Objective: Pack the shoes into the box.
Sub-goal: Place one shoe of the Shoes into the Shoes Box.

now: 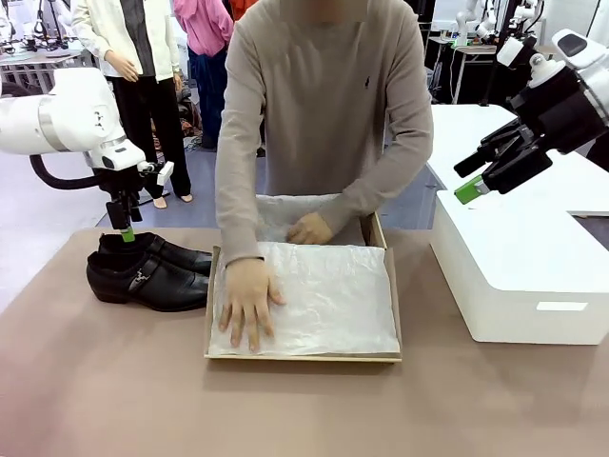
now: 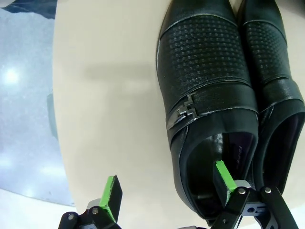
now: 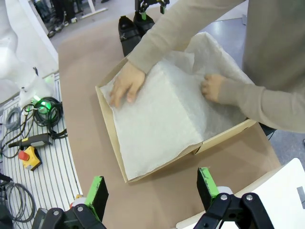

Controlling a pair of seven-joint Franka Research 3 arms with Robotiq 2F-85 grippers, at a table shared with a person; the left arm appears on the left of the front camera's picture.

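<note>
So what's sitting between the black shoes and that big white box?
The open brown cardboard box, lined with white tissue paper, with a person's hand pressed flat on the paper. The front view shows this plainly.

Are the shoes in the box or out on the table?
Out. Both shoes stand side by side on the table, left of the box; the box holds tissue paper, with the person's hands on it.

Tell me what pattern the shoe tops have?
The shoes have tiny dots on black, clearest in the left wrist view.
</note>
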